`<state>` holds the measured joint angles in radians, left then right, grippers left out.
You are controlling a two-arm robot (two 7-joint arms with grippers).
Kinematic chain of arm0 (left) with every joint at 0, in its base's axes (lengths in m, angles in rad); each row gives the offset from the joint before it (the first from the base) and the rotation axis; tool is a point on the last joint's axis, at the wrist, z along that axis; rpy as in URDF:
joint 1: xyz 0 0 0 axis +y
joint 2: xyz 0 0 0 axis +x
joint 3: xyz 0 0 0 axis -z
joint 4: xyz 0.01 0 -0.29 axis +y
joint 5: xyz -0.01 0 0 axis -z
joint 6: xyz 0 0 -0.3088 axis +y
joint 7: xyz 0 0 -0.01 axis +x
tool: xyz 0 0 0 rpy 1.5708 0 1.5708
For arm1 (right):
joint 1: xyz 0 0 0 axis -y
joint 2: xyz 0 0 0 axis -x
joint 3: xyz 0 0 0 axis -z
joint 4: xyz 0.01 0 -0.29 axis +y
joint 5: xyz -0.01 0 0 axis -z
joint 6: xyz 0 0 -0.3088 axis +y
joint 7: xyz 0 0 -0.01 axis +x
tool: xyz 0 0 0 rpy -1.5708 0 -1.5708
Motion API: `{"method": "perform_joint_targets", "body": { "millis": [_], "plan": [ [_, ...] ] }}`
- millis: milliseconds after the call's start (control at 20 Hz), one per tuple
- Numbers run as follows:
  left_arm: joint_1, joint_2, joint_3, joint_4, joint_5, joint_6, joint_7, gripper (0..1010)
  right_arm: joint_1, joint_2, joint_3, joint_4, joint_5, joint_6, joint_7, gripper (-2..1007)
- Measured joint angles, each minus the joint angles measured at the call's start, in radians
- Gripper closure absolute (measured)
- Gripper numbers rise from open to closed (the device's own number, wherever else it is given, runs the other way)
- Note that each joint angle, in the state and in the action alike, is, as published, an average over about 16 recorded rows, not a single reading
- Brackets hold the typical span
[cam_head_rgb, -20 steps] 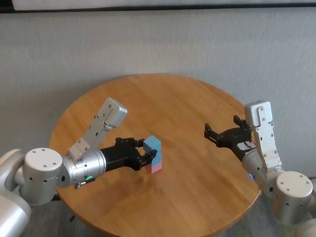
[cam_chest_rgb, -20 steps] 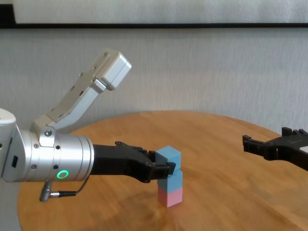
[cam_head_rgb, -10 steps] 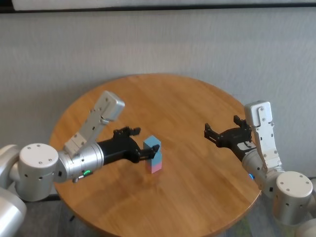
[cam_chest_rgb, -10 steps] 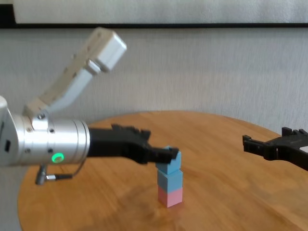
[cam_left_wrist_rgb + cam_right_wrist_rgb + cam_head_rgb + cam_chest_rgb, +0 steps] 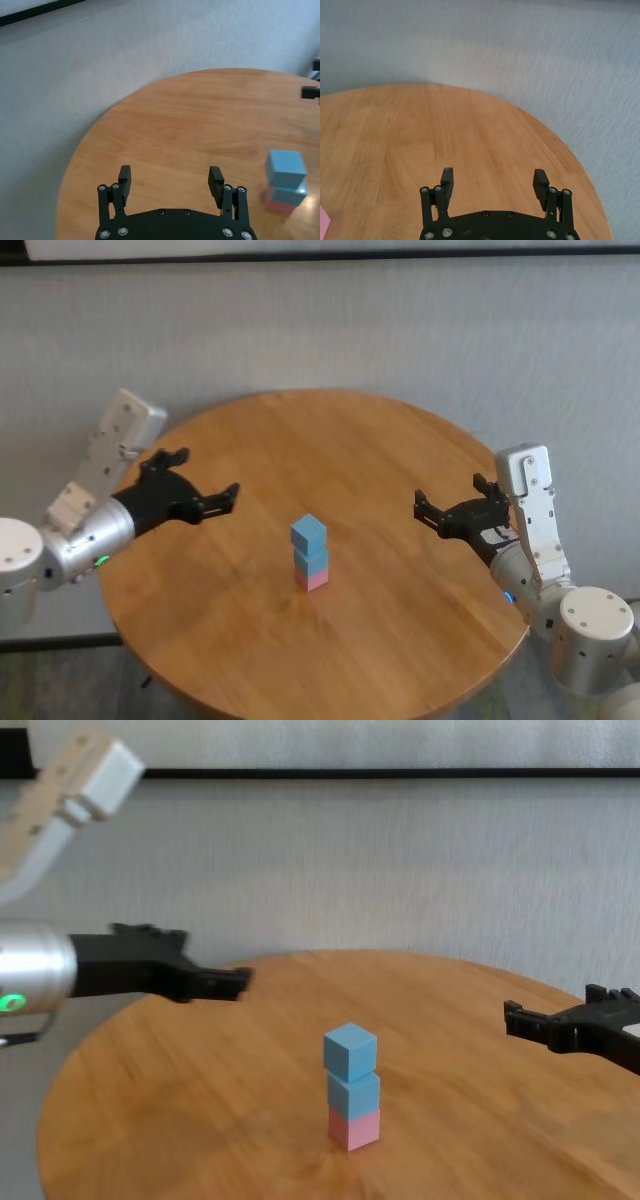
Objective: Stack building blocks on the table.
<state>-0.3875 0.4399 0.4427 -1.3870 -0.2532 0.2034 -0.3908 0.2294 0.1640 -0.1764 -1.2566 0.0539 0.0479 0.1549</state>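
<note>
Head view: three building blocks (image 5: 310, 552) stand stacked mid-desk (image 5: 400, 640); left end effector (image 5: 205, 498) at nine o'clock and right end effector (image 5: 440, 515) at three o'clock both released. Blocks look light, rigid, topple-prone; grip opposite flat sides.

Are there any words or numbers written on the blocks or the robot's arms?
None. The pink block and the two blue blocks stacked on it are plain on every side that shows. The table, left claw and right claw carry no readable text either.
</note>
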Motion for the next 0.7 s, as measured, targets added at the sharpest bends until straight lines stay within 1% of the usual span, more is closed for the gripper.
{"method": "perform_joint_targets", "body": {
  "millis": [150,300,450,700],
  "plan": [
    [0.010,0.017,-0.025,-0.003,0.013,0.000,0.023,10,0.000,0.000,0.000,0.000,0.000,0.000,0.000,0],
    [0.017,0.029,-0.042,-0.002,0.022,0.003,0.037,10,0.000,0.000,0.000,0.000,0.000,0.000,0.000,0],
    [0.020,0.036,-0.049,-0.002,0.028,0.006,0.042,10,0.000,0.000,0.000,0.000,0.000,0.000,0.000,0],
    [0.020,0.039,-0.050,-0.001,0.034,0.009,0.044,10,0.000,0.000,0.000,0.000,0.000,0.000,0.000,0]
  ]
}}
